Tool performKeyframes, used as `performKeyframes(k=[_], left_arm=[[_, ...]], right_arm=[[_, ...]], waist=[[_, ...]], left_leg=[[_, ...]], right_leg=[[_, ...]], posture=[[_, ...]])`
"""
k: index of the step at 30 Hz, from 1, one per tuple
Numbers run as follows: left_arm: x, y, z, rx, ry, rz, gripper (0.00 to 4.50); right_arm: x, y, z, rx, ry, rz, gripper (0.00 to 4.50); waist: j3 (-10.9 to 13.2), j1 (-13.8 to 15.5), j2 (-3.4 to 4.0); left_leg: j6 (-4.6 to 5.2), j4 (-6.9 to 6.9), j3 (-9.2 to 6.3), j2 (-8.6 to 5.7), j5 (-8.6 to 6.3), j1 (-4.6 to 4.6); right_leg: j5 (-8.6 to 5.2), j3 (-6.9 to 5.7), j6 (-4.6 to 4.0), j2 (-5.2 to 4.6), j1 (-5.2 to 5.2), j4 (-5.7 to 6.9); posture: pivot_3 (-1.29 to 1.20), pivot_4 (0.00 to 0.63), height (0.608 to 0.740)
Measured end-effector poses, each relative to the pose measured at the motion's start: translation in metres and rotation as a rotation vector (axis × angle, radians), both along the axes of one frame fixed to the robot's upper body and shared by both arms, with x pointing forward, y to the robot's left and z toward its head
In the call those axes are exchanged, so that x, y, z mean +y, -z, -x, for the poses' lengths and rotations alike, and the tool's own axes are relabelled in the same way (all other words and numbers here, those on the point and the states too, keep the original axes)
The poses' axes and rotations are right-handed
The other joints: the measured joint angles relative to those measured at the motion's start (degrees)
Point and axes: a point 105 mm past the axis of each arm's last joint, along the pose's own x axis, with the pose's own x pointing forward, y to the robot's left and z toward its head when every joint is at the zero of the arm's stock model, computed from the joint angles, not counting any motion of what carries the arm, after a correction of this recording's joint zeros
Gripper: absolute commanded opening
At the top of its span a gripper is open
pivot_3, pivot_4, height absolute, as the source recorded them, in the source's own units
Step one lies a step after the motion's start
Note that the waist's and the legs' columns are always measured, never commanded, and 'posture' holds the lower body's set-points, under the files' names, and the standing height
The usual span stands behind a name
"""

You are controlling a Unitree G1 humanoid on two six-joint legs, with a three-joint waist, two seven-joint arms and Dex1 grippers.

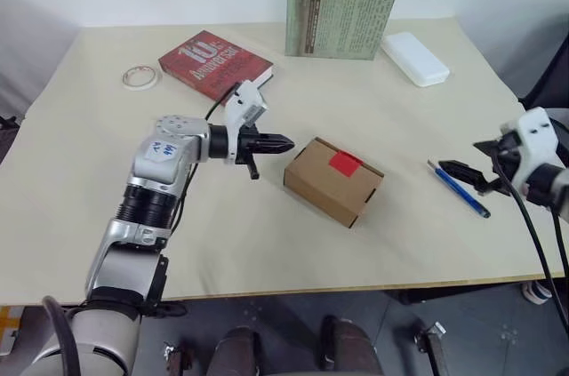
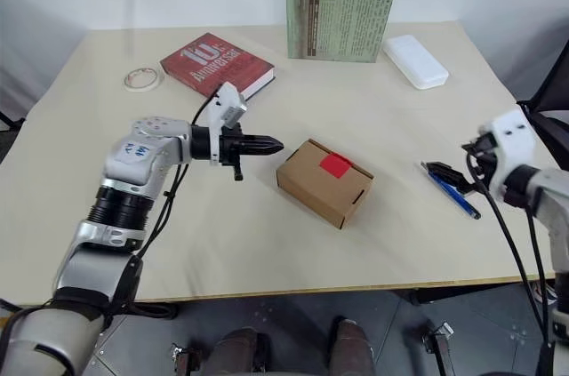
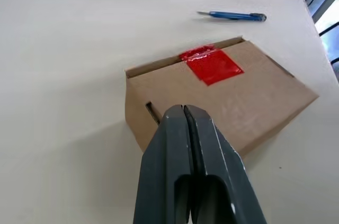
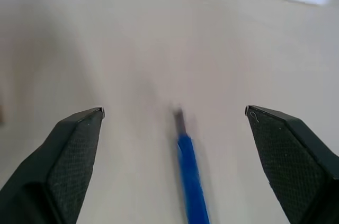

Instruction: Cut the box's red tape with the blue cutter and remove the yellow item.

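The blue cutter (image 1: 458, 188) lay near the table's (image 1: 267, 252) right edge, slim, stiff, probably slippery; the right gripper (image 4: 175, 115) stood spread over it, best pinched mid-barrel. The left gripper (image 1: 283, 144) was closed, empty.

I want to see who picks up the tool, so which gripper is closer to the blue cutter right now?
Right. The right gripper, open, hovers at the blue cutter lying on the table. The left gripper, shut, is beside the box, well away.

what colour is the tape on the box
Bright red tape on the brown box, clearest in the left wrist view.
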Motion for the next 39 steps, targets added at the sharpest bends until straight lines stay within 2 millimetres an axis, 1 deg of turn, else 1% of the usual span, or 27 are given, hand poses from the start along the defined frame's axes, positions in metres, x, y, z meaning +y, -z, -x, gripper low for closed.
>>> performKeyframes(k=[2, 4, 7, 8, 10, 11, 12, 13, 14, 15, 17, 18, 20, 22, 24, 27, 30, 35, 37, 39], left_arm=[[0.010, 0.002, 0.003, 0.020, -0.009, -0.014, 0.00], [0.016, 0.013, 0.008, 0.053, -0.004, -0.042, 0.00], [0.011, 0.040, 0.025, 0.116, 0.058, -0.109, 0.00], [0.008, 0.049, 0.031, 0.135, 0.083, -0.133, 0.00], [0.006, 0.058, 0.036, 0.142, 0.098, -0.164, 0.00], [0.002, 0.062, 0.037, 0.133, 0.101, -0.168, 0.00], [-0.006, 0.064, 0.034, 0.111, 0.091, -0.151, 0.00], [-0.016, 0.066, 0.030, 0.089, 0.076, -0.127, 0.00], [-0.023, 0.068, 0.026, 0.074, 0.062, -0.113, 0.00], [-0.026, 0.069, 0.023, 0.064, 0.047, -0.107, 0.00], [-0.026, 0.068, 0.012, 0.037, -0.008, -0.105, 0.00], [-0.023, 0.065, 0.005, 0.019, -0.045, -0.100, 0.00], [-0.019, 0.056, -0.003, -0.013, -0.082, -0.082, 0.00], [-0.017, 0.051, -0.005, -0.028, -0.089, -0.080, 0.00], [-0.011, 0.051, -0.005, -0.019, -0.089, -0.093, 0.00], [-0.002, 0.051, -0.001, 0.005, -0.076, -0.121, 0.00], [0.013, 0.053, 0.009, 0.036, -0.044, -0.166, 0.00], [0.026, 0.067, 0.025, 0.126, -0.007, -0.210, 0.00], [0.030, 0.070, 0.030, 0.147, -0.007, -0.221, 0.00], [0.030, 0.070, 0.032, 0.150, -0.004, -0.223, 0.00]], right_arm=[[0.010, 0.003, -0.007, 0.035, -0.045, 0.023, 2.87], [0.017, 0.004, -0.020, 0.052, -0.063, 0.048, 2.15], [0.029, 0.010, -0.041, 0.069, -0.095, 0.102, 1.17], [0.034, 0.015, -0.047, 0.082, -0.109, 0.124, 0.78], [0.043, 0.023, -0.057, 0.104, -0.136, 0.161, 0.10], [0.050, 0.031, -0.062, 0.128, -0.161, 0.192, 0.04], [0.059, 0.040, -0.066, 0.156, -0.203, 0.226, 0.04], [0.073, 0.048, -0.067, 0.179, -0.264, 0.249, 0.04], [0.085, 0.047, -0.068, 0.169, -0.314, 0.257, 0.04], [0.091, 0.046, -0.067, 0.169, -0.351, 0.263, 0.04], [0.102, 0.045, -0.060, 0.186, -0.437, 0.254, 0.04], [0.112, 0.044, -0.053, 0.190, -0.512, 0.247, 0.04], [0.126, 0.044, -0.039, 0.199, -0.616, 0.238, 0.04], [0.137, 0.045, -0.027, 0.213, -0.684, 0.224, 0.04], [0.147, 0.046, -0.016, 0.225, -0.727, 0.213, 0.04], [0.156, 0.045, -0.007, 0.219, -0.758, 0.214, 0.04], [0.163, 0.045, 0.001, 0.213, -0.770, 0.218, 0.04], [0.171, 0.043, 0.008, 0.199, -0.777, 0.219, 0.04], [0.172, 0.044, 0.009, 0.192, -0.765, 0.223, 0.04], [0.173, 0.044, 0.009, 0.191, -0.755, 0.221, 0.04]], waist=[[0.01, -0.14, 0.00], [0.01, -0.31, 0.00], [0.01, -0.31, 0.00], [0.02, -0.20, -0.01], [0.02, -0.30, 0.00], [0.02, -0.34, 0.00], [0.02, -0.23, 0.00], [0.02, -0.16, 0.00], [0.02, -0.26, 0.00], [0.02, -0.35, 0.00], [0.02, -0.34, 0.00], [0.02, -0.35, 0.00], [0.02, -0.33, 0.00], [0.02, -0.31, 0.00], [0.02, -0.30, 0.00], [0.02, -0.30, 0.00], [0.02, -0.31, 0.00], [0.02, -0.26, 0.00], [0.02, -0.18, 0.00], [0.02, -0.11, 0.00]], left_leg=[[-0.01, 0.00, 0.03, 0.00, -0.01, -0.01], [-0.01, -0.01, 0.06, -0.01, -0.01, -0.02], [-0.02, -0.01, 0.06, 0.00, -0.01, -0.02], [-0.02, -0.01, 0.03, 0.00, -0.01, -0.06], [-0.02, 0.01, 0.06, 0.00, -0.01, -0.09], [-0.02, 0.01, 0.06, -0.01, -0.01, -0.09], [-0.02, 0.03, 0.04, -0.01, -0.01, -0.11], [-0.02, 0.05, 0.02, -0.01, -0.01, -0.12], [-0.02, 0.05, 0.03, -0.01, -0.01, -0.13], [-0.02, 0.04, 0.03, -0.01, -0.01, -0.13], [-0.03, 0.01, 0.02, 0.00, -0.01, -0.13], [-0.03, 0.00, 0.00, 0.00, -0.01, -0.12], [-0.03, -0.01, 0.00, 0.00, -0.01, -0.12], [-0.03, 0.00, 0.00, 0.00, -0.01, -0.13], [-0.04, 0.01, 0.00, 0.00, -0.01, -0.13], [-0.05, 0.03, 0.00, 0.00, -0.02, -0.12], [-0.08, 0.02, 0.00, 0.00, -0.04, -0.11], [-0.08, 0.03, 0.00, 0.00, -0.04, -0.12], [-0.08, 0.03, 0.00, 0.00, -0.04, -0.13], [-0.08, 0.05, 0.00, 0.00, -0.04, -0.13]], right_leg=[[0.01, 0.00, 0.01, 0.00, -0.01, -0.02], [0.01, 0.02, 0.02, 0.00, -0.04, -0.04], [0.01, 0.01, 0.02, 0.00, -0.06, 0.00], [0.01, 0.00, 0.02, 0.00, -0.08, 0.00], [0.01, 0.01, 0.02, 0.00, -0.09, -0.02], [0.01, 0.02, 0.02, 0.00, -0.09, -0.02], [0.01, 0.01, 0.02, 0.00, -0.08, -0.02], [0.01, -0.01, 0.03, 0.00, -0.08, -0.01], [0.02, 0.00, 0.03, 0.00, -0.09, 0.01], [0.02, -0.01, 0.04, 0.00, -0.09, 0.01], [0.03, -0.04, 0.05, 0.01, -0.12, 0.03], [0.03, -0.05, 0.06, 0.02, -0.12, 0.04], [0.04, -0.05, 0.09, 0.01, -0.12, 0.04], [0.05, -0.04, 0.11, 0.01, -0.12, 0.03], [0.05, -0.05, 0.11, 0.01, -0.12, 0.04], [0.05, -0.04, 0.10, 0.01, -0.12, 0.05], [0.05, -0.03, 0.10, 0.01, -0.13, 0.06], [0.05, -0.02, 0.10, 0.01, -0.14, 0.06], [0.05, -0.02, 0.10, 0.01, -0.14, 0.07], [0.05, -0.01, 0.10, 0.01, -0.13, 0.06]], posture=[[0.00, 0.150, 0.740], [0.00, 0.150, 0.740], [0.00, 0.150, 0.740], [0.00, 0.150, 0.740], [0.00, 0.150, 0.740], [0.00, 0.150, 0.740], [0.00, 0.150, 0.740], [0.00, 0.150, 0.740], [0.00, 0.150, 0.740], [0.00, 0.150, 0.740], [0.00, 0.150, 0.740], [0.00, 0.150, 0.740], [0.00, 0.150, 0.740], [0.00, 0.150, 0.740], [0.00, 0.150, 0.740], [0.00, 0.150, 0.740], [0.00, 0.150, 0.740], [0.00, 0.150, 0.740], [0.00, 0.150, 0.740], [0.00, 0.150, 0.740]])
